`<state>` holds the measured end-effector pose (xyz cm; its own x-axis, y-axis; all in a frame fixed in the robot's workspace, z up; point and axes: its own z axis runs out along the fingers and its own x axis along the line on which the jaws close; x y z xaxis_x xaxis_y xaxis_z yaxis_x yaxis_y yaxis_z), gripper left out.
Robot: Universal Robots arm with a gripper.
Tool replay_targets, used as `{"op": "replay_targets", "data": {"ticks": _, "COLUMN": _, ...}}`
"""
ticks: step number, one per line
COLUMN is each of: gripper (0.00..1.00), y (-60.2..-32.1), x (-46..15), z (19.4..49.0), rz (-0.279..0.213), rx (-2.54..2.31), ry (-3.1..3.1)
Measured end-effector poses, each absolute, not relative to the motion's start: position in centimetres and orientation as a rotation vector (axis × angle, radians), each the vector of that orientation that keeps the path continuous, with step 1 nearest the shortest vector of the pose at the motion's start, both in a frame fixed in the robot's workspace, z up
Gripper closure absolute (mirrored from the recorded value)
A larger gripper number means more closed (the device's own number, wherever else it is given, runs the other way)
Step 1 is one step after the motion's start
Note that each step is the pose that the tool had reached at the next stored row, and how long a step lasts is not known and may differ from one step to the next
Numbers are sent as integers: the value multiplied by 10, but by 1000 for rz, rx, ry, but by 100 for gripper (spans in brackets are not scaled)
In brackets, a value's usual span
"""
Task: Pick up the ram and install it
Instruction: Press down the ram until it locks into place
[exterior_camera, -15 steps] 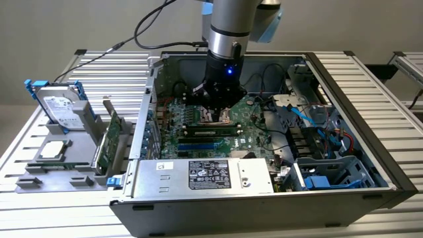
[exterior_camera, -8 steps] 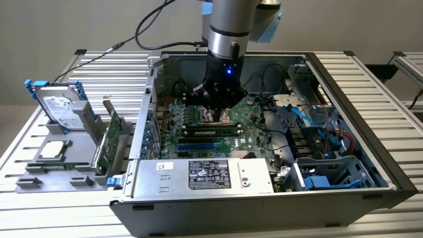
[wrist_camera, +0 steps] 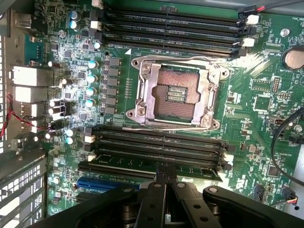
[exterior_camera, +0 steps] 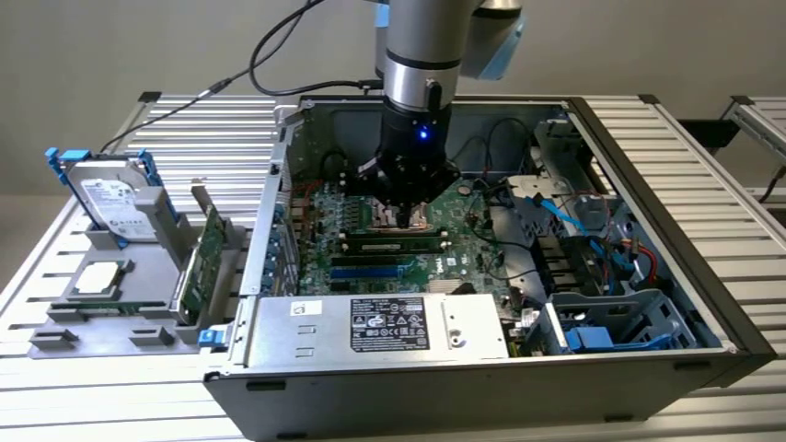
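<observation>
The ram [exterior_camera: 393, 245] is a long green stick with white labels. It stands in a black slot on the motherboard [exterior_camera: 461, 221], just beside the blue slot [exterior_camera: 368, 272]. In the wrist view the ram [wrist_camera: 123, 167] shows edge-on as a thin green strip in the slot beside the blue slot [wrist_camera: 102, 183]. My gripper [wrist_camera: 166, 167] is shut, its black fingers pressed together right over the middle of the ram's top edge. Whether the tips touch the ram I cannot tell. In the exterior view the gripper [exterior_camera: 408, 219] hangs low inside the open computer case [exterior_camera: 664, 276], over the CPU socket area.
Empty memory slots [wrist_camera: 161, 142] and the open CPU socket [wrist_camera: 173, 92] lie beside the ram. A power supply [exterior_camera: 381, 322], blue cables [exterior_camera: 577, 221] and a drive cage [exterior_camera: 614, 322] crowd the case. Outside it, a grey holder [exterior_camera: 74, 336] carries a hard drive [exterior_camera: 110, 198] and an expansion card [exterior_camera: 202, 262].
</observation>
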<state>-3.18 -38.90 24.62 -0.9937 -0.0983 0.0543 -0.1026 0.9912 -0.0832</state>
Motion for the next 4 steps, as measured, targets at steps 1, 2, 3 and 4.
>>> {"op": "replay_targets", "data": {"ticks": 1, "gripper": 89, "y": -389, "x": -32, "z": 246, "rz": 133, "rx": 156, "ry": -3085}}
{"op": "replay_targets", "data": {"ticks": 2, "gripper": 89, "y": -389, "x": -32, "z": 246, "rz": 133, "rx": 156, "ry": -3085}}
{"op": "replay_targets", "data": {"ticks": 3, "gripper": 89, "y": -389, "x": -32, "z": 246, "rz": 133, "rx": 156, "ry": -3085}}
{"op": "replay_targets", "data": {"ticks": 4, "gripper": 89, "y": -389, "x": -32, "z": 246, "rz": 133, "rx": 156, "ry": -3085}}
